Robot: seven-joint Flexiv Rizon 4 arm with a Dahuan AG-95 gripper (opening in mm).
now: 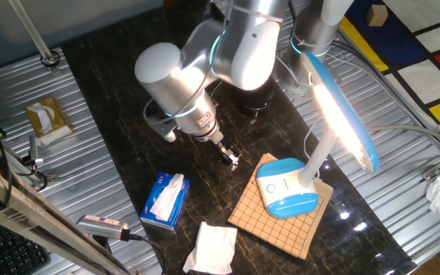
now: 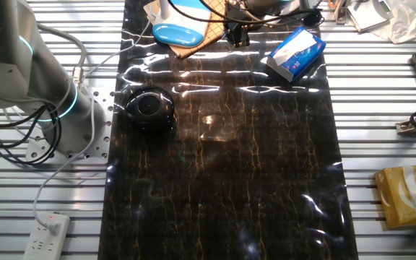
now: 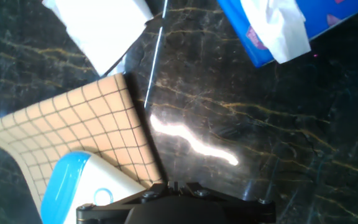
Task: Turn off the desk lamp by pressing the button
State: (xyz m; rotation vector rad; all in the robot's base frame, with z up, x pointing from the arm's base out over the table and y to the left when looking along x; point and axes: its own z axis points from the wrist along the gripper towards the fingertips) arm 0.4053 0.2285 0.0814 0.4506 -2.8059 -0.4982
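Observation:
The desk lamp stands on a wooden grid board at the right, its oval white and blue base on the board and its long head glowing. The button is a small ring on the base's white top; in the hand view it shows at the lower left. My gripper hangs low over the dark mat, left of the board and apart from the lamp base. In the hand view only its dark body shows at the bottom edge. The fingers are shut.
A blue tissue box lies left of the board, and a white folded tissue lies in front. A black round object sits on the mat behind the arm. A yellow tissue box is at the far left.

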